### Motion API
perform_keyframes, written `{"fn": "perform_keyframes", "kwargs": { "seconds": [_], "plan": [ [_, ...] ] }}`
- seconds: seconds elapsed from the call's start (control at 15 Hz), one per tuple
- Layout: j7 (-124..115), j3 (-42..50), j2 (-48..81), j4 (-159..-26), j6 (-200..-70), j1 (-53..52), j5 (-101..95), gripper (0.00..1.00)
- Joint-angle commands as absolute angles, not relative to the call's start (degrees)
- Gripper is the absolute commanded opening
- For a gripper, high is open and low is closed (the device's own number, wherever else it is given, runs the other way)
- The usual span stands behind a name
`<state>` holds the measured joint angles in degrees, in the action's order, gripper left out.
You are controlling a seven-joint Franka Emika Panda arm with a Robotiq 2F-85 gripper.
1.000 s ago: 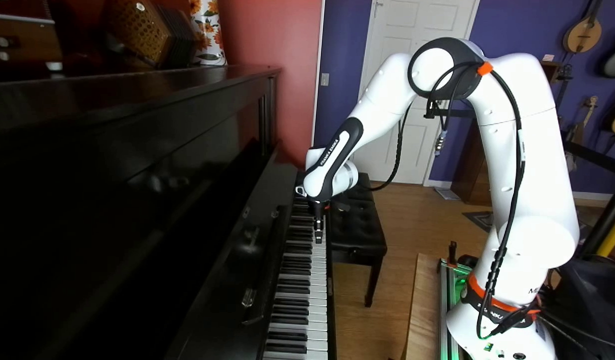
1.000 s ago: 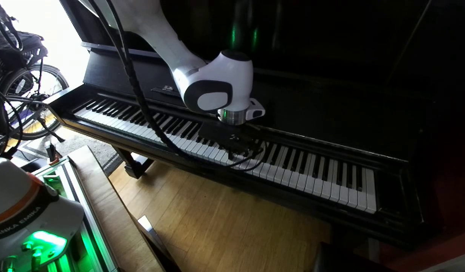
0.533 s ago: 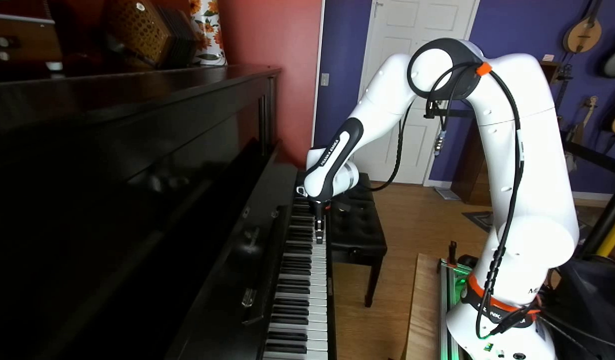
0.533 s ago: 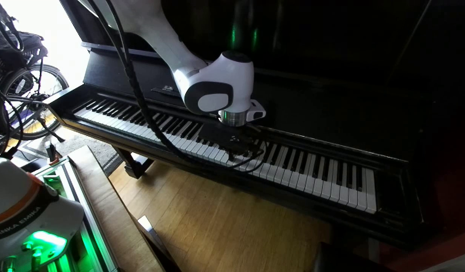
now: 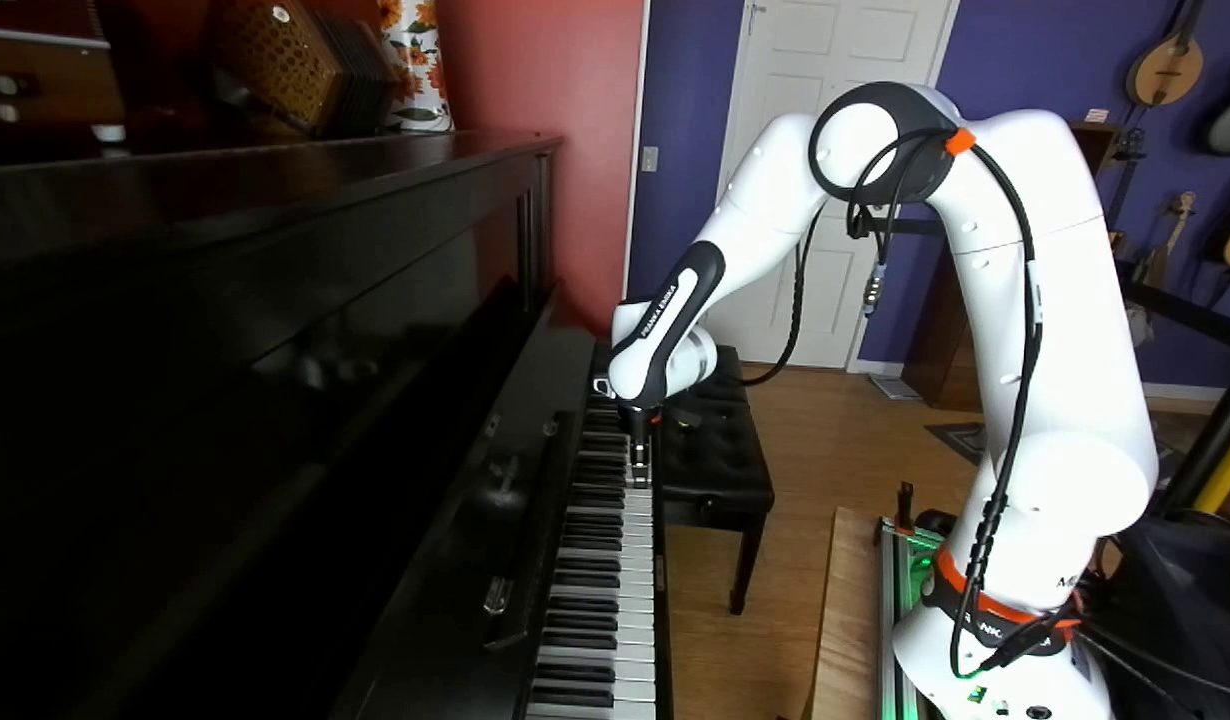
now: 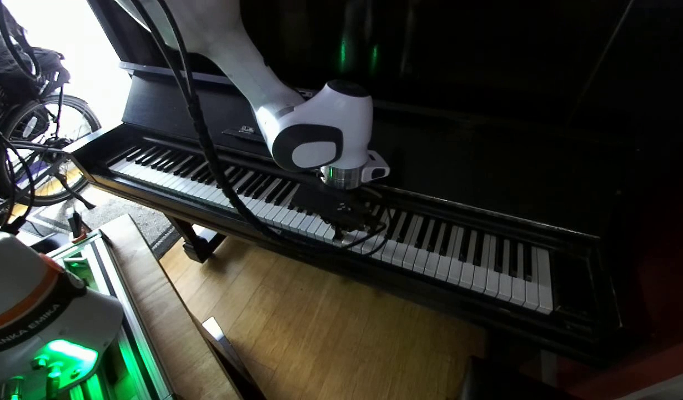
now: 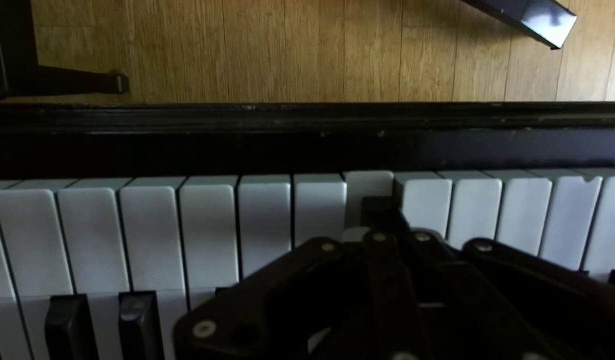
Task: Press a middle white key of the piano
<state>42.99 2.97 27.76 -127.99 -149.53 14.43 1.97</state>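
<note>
The glossy black upright piano [image 5: 305, 300] stands in both exterior views, with its long row of white and black keys [image 6: 475, 272]. My gripper [image 7: 382, 212] points down with its fingers together and empty. In the wrist view its fingertips rest on the front part of one white key [image 7: 369, 181]. That key sits lower than its neighbours, and the side of the key to its right [image 7: 426, 200] shows. In both exterior views the gripper [image 5: 640, 475] is down at the white keys around the middle of the keyboard; the fingertips [image 6: 341, 233] are dark and partly hidden there.
A black padded bench [image 5: 710, 440] stands close beside the keyboard. The piano's black front rail [image 7: 237, 145] runs along the key fronts. A cable [image 6: 208, 150] hangs from the arm over the keys. A wooden board lies by the robot base. A concertina [image 5: 285, 70] sits on the piano top.
The arm has lowered slightly, and my gripper has come down a little onto the keys. The fingers look shut throughout.
</note>
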Motion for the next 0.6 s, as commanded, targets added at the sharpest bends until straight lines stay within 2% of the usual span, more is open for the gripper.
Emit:
{"fn": "perform_keyframes", "kwargs": {
  "seconds": [0.0, 0.53],
  "plan": [
    [41.09, 2.89, 29.76, -127.12, -150.31, 14.95, -0.12, 0.00],
    [40.35, 3.00, 28.11, -127.54, -149.94, 14.80, -0.49, 0.00]
  ]
}}
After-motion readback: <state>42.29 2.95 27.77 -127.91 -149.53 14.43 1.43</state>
